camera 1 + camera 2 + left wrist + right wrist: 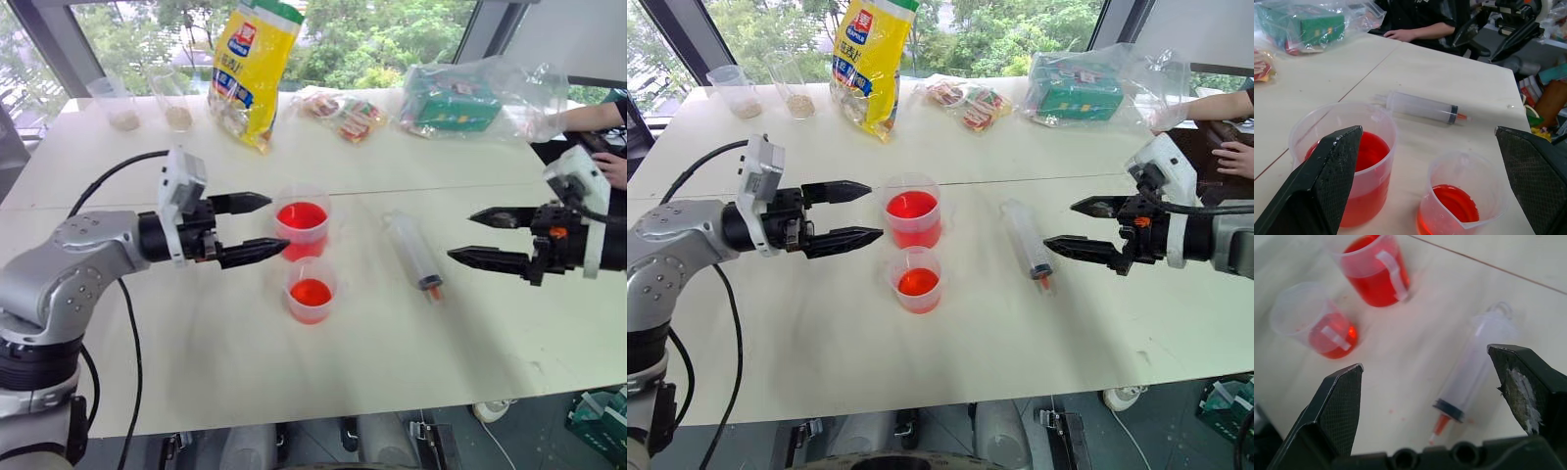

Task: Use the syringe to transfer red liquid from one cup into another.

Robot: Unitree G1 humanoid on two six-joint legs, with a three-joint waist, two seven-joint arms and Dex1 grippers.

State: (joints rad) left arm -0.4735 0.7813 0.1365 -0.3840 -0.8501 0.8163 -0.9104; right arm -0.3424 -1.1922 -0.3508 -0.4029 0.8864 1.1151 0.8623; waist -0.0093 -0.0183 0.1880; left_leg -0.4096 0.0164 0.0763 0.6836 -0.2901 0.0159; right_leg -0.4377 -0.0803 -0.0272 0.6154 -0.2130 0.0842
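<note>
The clear syringe [413, 255] lies flat on the white table [392, 362], its orange tip toward the near edge. Left of it stands the wider cup [302, 223], about half full of red liquid [301, 217]. Just nearer stands the smaller cup [312, 290] with a shallow layer of red liquid. My left gripper [257, 229] hovers open just left of the wider cup, pointing right, holding nothing. My right gripper [472, 238] hangs open to the right of the syringe, pointing left, also empty. The left wrist view shows the syringe [1422, 107] beyond both cups.
At the table's back stand a yellow bag [253, 69], snack packets [345, 113], a green box in a clear bag [460, 98] and two tumblers with beige powder [147, 98]. A person's hands [612, 166] rest at the far right edge.
</note>
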